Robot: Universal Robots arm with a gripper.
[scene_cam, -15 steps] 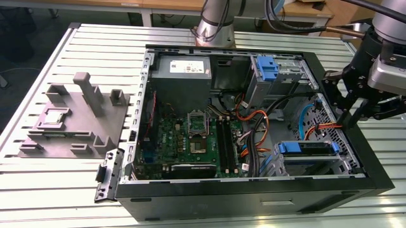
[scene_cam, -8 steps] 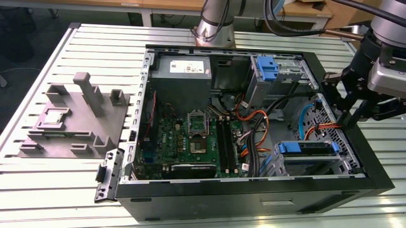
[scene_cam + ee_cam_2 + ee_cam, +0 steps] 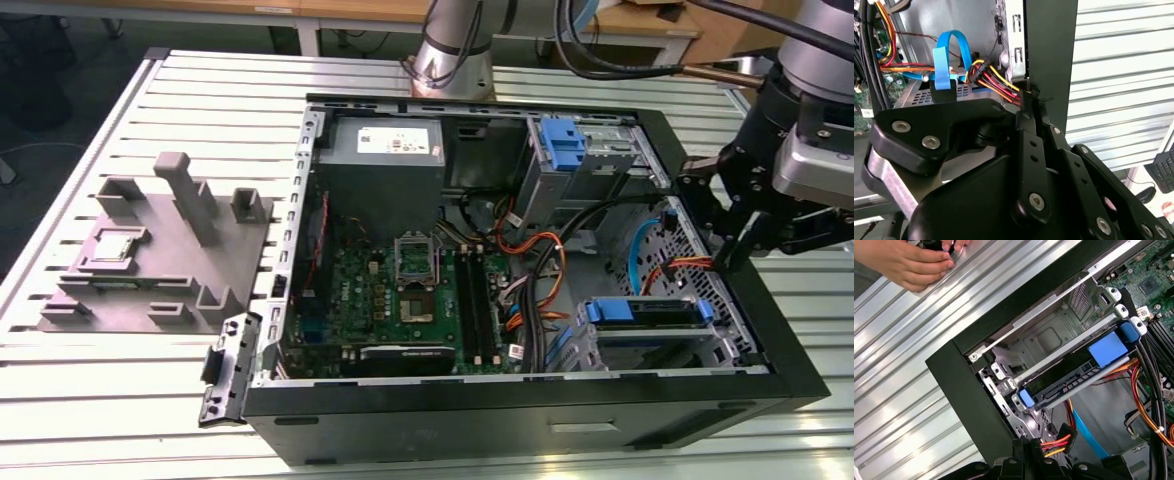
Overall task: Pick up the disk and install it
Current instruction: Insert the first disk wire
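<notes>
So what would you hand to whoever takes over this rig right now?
Gripper: shut on a wire connector, tips by the computer case's wall at the exterior view's right.
The disk: lying in the drive cage in its blue carrier, not held.
Done: the disk appears seated in the cage.
Left: I cannot tell whether it is fully latched or cabled.
Note: a person's hand rests on the table outside the case.
</notes>
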